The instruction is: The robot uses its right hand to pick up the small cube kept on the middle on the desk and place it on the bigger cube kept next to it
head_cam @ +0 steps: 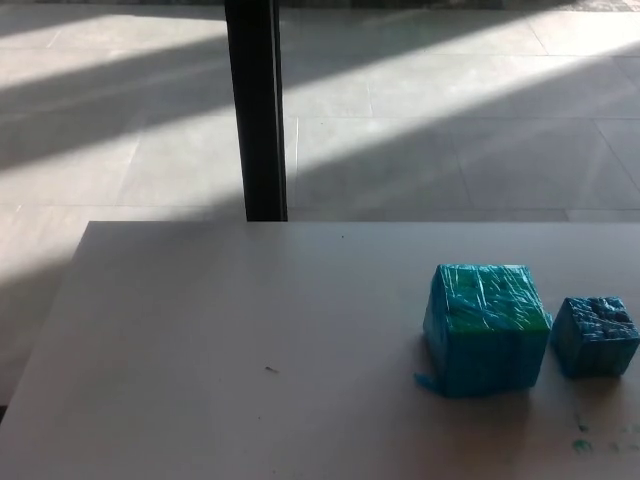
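Small cube (595,337), wrapped in crinkled blue film, rests on my counter (250,350) just to the right of the bigger cube (487,328), the two separated by a narrow gap (not touching). The bigger cube, taken here as landmark, is wrapped in blue-green film with a greener top face; a loose flap of film juts from its lower left corner onto the counter. Both cubes sit upright. Left of the bigger cube, well apart from it, a tiny dark speck (271,370) lies on the pale surface. Nearer me and to the right of it, a few green marks (582,443) dot the counter. Beyond it, past the counter's far edge, a black post (256,110) stands on the tiled floor (450,120), crossed by bands of sunlight. Neither of my hands appears, so their finger state cannot be told.
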